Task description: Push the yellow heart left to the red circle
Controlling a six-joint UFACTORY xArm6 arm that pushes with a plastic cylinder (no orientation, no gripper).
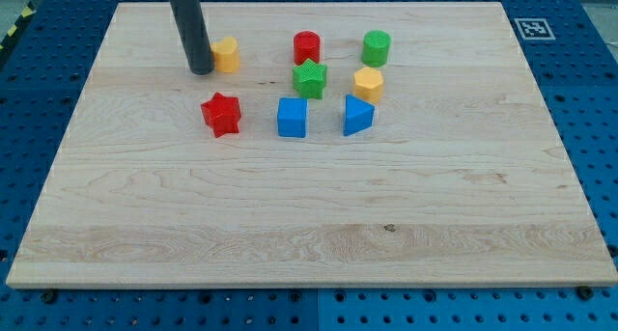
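My tip [202,71] touching smooth yellow heart [227,54], seemingly; red circle [307,47] apart.

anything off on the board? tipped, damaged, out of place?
Nothing stands out. All eight blocks sit flat on the board, none tipped or damaged. The yellow heart sits apart at the view's left of the cluster, with my tip against its left side.

One view — high, angled, whole board [309,254]

A straight, smooth, dark grey cylindrical rod with a faint glossy sheen, ending below in my tip [202,71], blunt and flat.
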